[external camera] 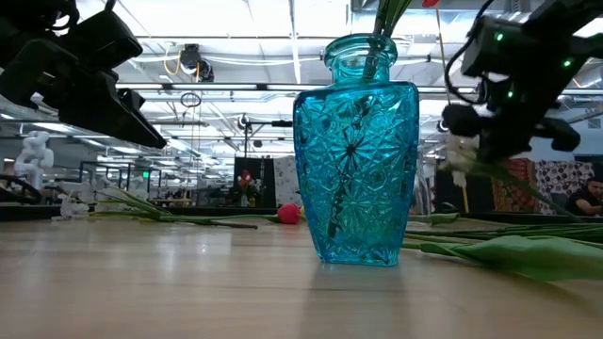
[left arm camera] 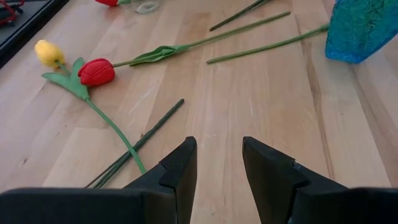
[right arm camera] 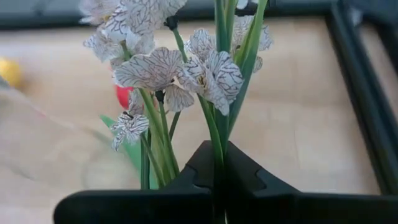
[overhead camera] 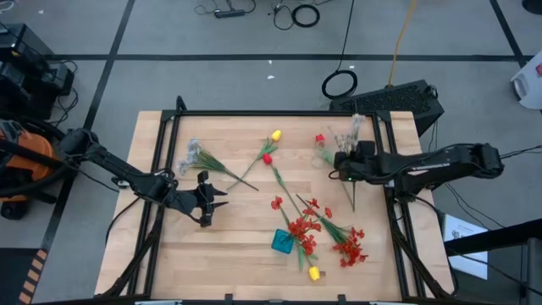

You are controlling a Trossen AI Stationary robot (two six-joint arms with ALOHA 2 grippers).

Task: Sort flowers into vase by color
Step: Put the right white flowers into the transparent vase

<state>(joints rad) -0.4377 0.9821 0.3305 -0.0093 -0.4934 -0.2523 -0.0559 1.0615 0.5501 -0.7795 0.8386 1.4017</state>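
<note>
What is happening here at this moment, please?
The robot is sorting artificial flowers into vases. The right gripper is shut on a sprig of whitish blossoms, held near the table's far right side. The left gripper is open above bare wood at the left, holding nothing. The blue vase near the front already has stems in it, while a red tulip and other flowers lie loose.

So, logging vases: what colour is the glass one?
Blue vase, patterned cut glass; the low view shows it best.

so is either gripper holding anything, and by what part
The right gripper is shut on the whitish-blossom sprig, gripping its green stems below the blossoms. The left gripper is open and empty.
</note>
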